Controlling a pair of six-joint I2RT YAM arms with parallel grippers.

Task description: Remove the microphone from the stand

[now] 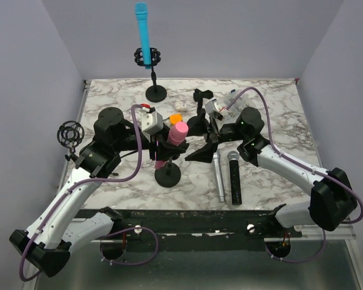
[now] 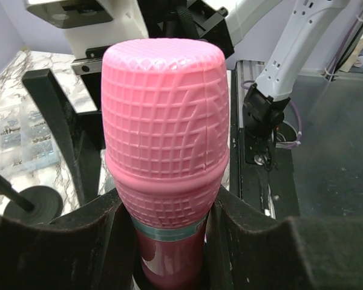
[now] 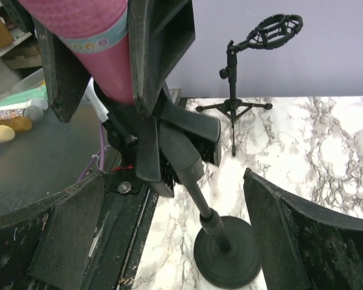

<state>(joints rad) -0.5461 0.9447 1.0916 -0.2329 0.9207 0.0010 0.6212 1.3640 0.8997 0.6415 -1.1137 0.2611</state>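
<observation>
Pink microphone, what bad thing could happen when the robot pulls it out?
1. The right gripper is open around the stand, not holding it, so the stand might lift or tip with the pink microphone.
2. A tipping stand could knock the silver microphone and black microphone lying beside its base.
3. The left gripper pinches the smooth body just under the head; it might slip.

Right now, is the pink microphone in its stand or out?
In, apparently: microphone runs down into the stand clip, left fingers clamped around it.
</observation>
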